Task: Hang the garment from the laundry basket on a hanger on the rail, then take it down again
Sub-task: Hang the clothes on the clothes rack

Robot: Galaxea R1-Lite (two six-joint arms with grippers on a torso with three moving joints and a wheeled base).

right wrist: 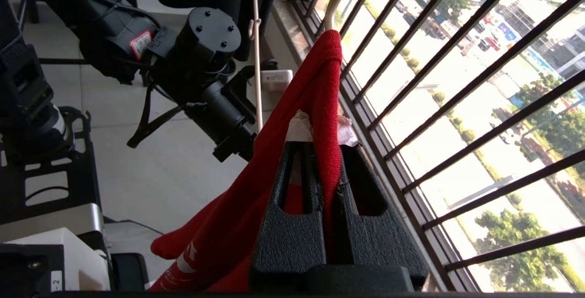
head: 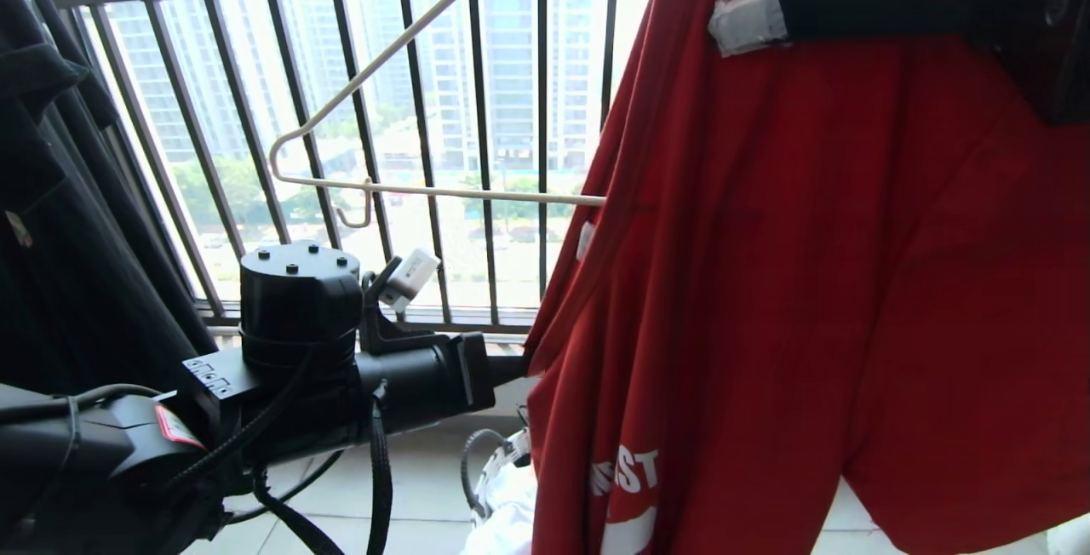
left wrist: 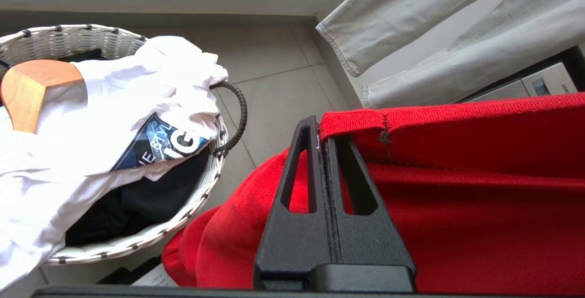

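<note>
Pinching the garment in both jaws — laundry basket beside, window railing behind.

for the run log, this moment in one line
left gripper shut on garment neckline | right gripper shut on garment | hanger partly inside

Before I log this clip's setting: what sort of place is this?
Probably a high-rise flat's laundry balcony: a barred window railing over streets and towers, a laundry basket on tiled floor, jeans hanging.
</note>
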